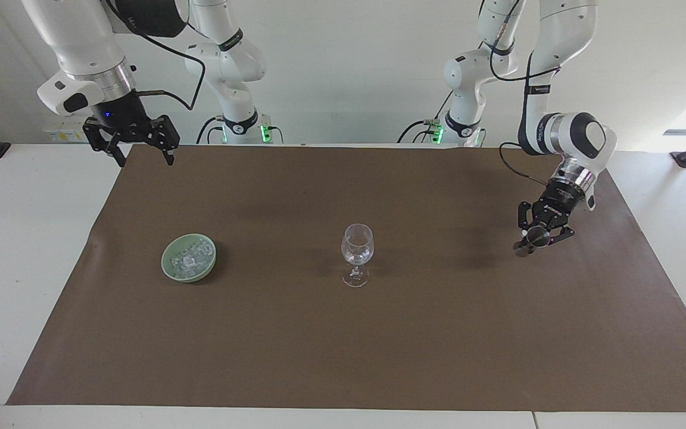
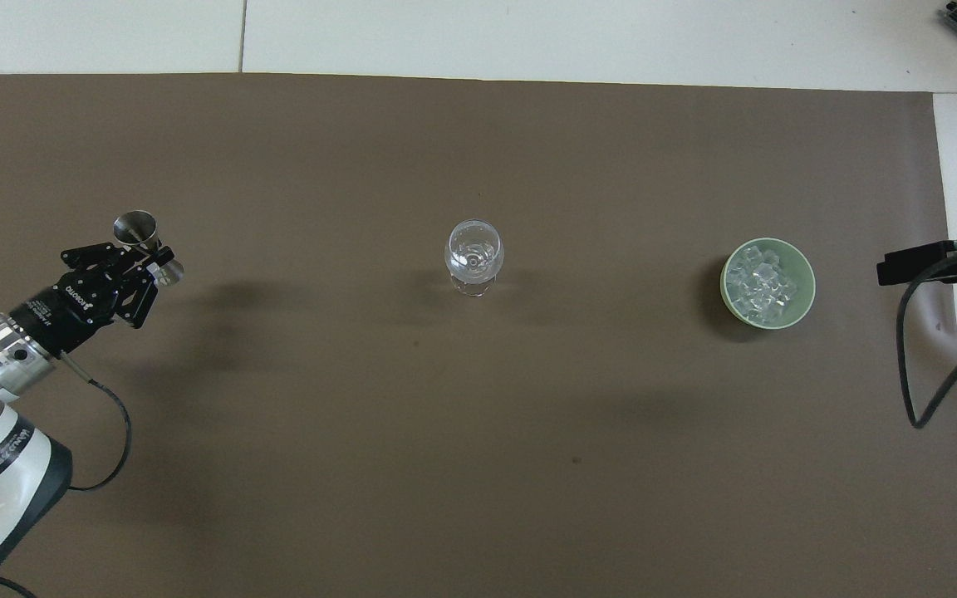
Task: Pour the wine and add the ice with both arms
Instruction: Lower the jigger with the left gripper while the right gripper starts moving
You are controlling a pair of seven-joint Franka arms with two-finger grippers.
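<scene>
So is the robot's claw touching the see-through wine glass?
Apart. The facing view shows bare brown mat between the clear stemmed wine glass and the left claw, which is shut on a small steel measuring cup.
</scene>
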